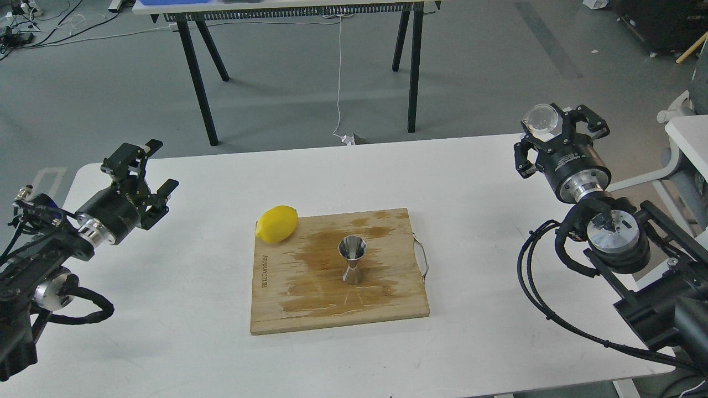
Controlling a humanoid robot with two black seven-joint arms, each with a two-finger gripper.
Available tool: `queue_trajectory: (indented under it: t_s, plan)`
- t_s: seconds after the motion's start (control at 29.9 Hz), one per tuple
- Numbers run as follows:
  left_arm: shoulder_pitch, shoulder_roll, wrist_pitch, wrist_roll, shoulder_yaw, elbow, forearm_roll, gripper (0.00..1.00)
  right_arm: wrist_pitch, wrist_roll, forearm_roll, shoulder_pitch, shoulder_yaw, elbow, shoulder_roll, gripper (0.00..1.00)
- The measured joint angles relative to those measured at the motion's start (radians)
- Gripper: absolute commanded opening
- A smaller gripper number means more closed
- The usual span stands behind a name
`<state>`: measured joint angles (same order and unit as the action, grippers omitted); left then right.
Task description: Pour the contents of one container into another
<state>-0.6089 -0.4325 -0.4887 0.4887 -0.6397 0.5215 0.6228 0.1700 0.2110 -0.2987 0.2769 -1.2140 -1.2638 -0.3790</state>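
A white surface (182, 276) carries a bamboo cutting board (287, 309) near its middle, with a thin metal handle (422, 258) on the board's right edge. Wet, darker patches spread across the board's top. A small stainless-steel jigger (352, 260) stands upright on the board, a little right of its centre, its wider open cone facing up. A yellow lemon (276, 223) lies at the board's far left corner, partly overhanging the edge onto the surface.

The right gripper (553, 130) is raised above the far right part of the surface, well apart from the board. Its jaws are closed around a small clear cup (541, 119), which looks tilted with its round face turned toward the camera; whether anything is inside it cannot be told. The cup is well to the right of the jigger and farther away.

The left gripper (146, 168) hovers over the far left part of the surface, pointing up and to the right. Its jaws stand apart, moderately wide, with nothing between them. It is well apart from the lemon and the board.

Beyond the surface is a grey floor with a black-legged table (287, 11) and a white cable (338, 72) hanging down from it
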Motion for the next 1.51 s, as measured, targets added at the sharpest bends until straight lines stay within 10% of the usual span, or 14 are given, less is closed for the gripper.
queue_trajectory:
  t_s: [1.51]
  plan:
    - [0.001, 0.013, 0.0, 0.0, 0.002, 0.0, 0.0, 0.99, 0.097, -0.137, -0.32, -0.115, -0.032, 0.122, 0.122, 0.4]
